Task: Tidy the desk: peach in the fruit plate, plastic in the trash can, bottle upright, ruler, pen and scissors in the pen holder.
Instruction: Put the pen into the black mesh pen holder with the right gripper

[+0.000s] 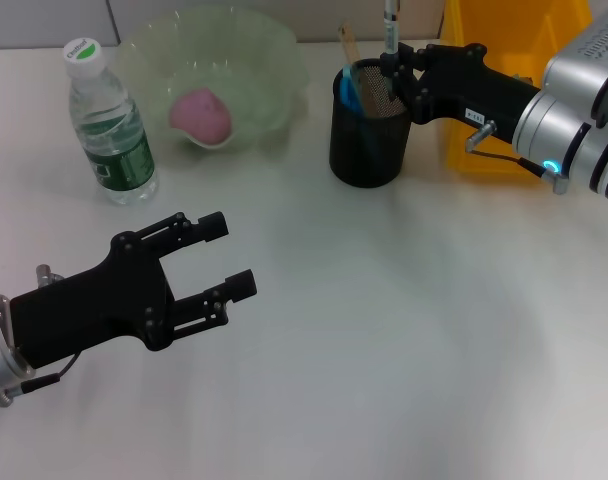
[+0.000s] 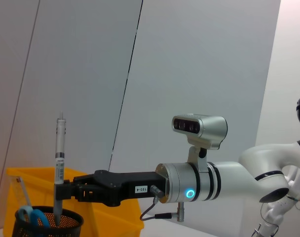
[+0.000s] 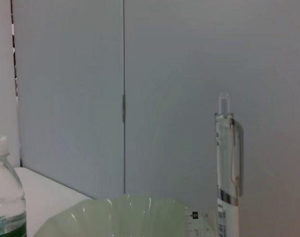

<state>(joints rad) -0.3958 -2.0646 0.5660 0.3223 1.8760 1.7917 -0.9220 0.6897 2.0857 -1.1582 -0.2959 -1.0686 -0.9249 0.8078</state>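
While the right gripper [image 1: 392,72] holds the clear-barrelled pen [image 1: 390,22] upright over the black mesh pen holder [image 1: 367,125], fingers pinching its lower barrel and its tip at or just inside the rim, most items read as already placed. Pink peach [image 1: 201,114]: in the pale green translucent fruit plate [image 1: 274,60]. Clear plastic water bottle with green label and white cap [image 1: 109,125]: upright on the white table [image 1: 404,330], just beside the plate. Blue-handled scissors [image 2: 34,216]: inside the holder. Transparent ruler [image 2: 22,190]: standing in the holder, as the left wrist view shows. Yellow plastic bin [image 1: 514,60]: behind the right arm, presumably the trash can; contents hidden, so the plastic item cannot be confirmed. Left gripper [image 1: 229,257]: raised over the near table, fingers spread, holding nothing. Judged remaining: release of the pen into the holder. Hard to make out: how deep the pen tip sits, since the gripper and mesh cover it; the holder's far interior.
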